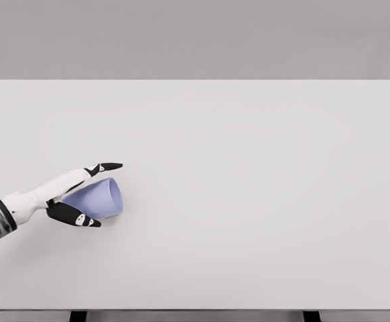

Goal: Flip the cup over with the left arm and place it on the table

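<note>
A pale lilac-blue cup (96, 198) lies on its side on the white table (248, 168), at the left front, with its open mouth facing right. My left hand (94, 194) comes in from the lower left and reaches around the cup's body. One black-tipped finger (108, 166) stretches above the cup, and the thumb (74, 216) curls under its near side. The hand looks partly open around the cup, with the cup's base hidden behind the palm. The right arm does not show.
The table's front edge runs along the bottom of the view, with two dark legs (78, 316) below it. A plain grey wall stands behind the far edge.
</note>
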